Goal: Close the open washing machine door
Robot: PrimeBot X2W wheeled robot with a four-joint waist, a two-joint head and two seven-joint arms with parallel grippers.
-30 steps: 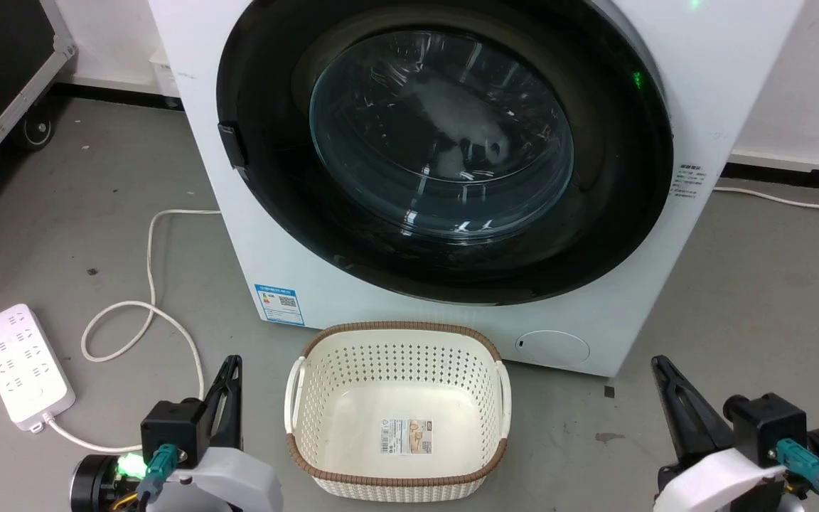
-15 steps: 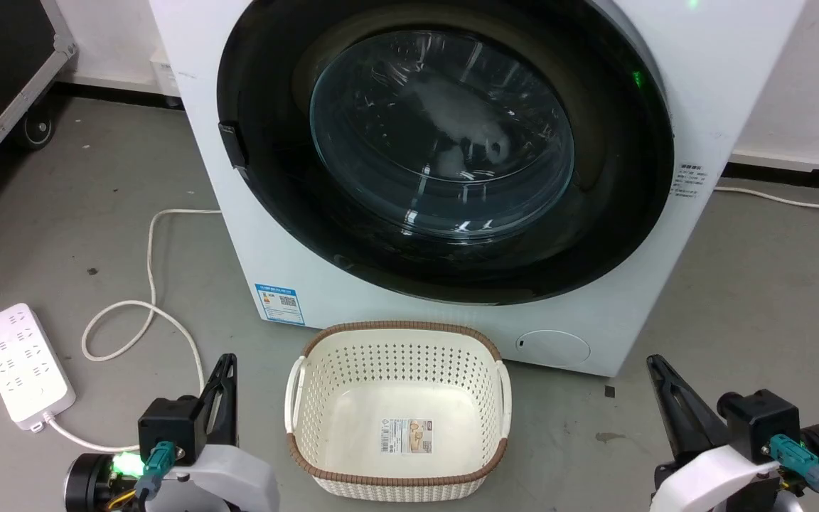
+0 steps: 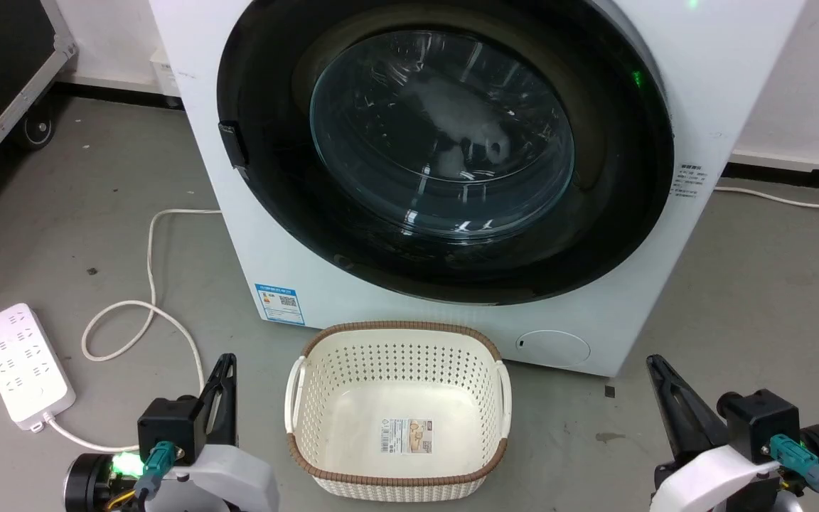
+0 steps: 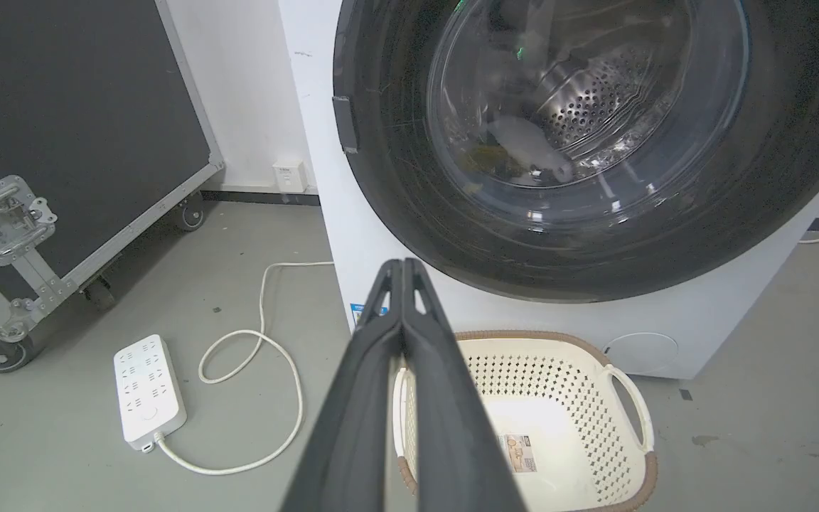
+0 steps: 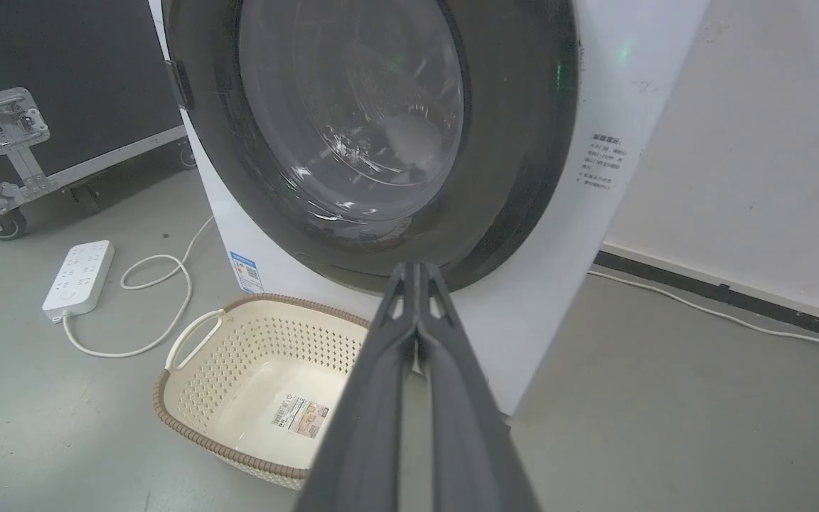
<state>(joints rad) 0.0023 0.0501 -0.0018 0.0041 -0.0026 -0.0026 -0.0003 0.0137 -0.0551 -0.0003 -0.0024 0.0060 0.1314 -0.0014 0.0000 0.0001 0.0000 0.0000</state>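
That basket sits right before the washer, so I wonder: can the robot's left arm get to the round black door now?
Probably yes. The left tool sits shut beside the basket, not behind it, and nothing stands between it and the washing machine door above and ahead.

Grippers low and well apart: left gripper (image 3: 227,361) at lower left, right gripper (image 3: 654,363) at lower right, each with its two dark fingers pressed together, tips pointing up
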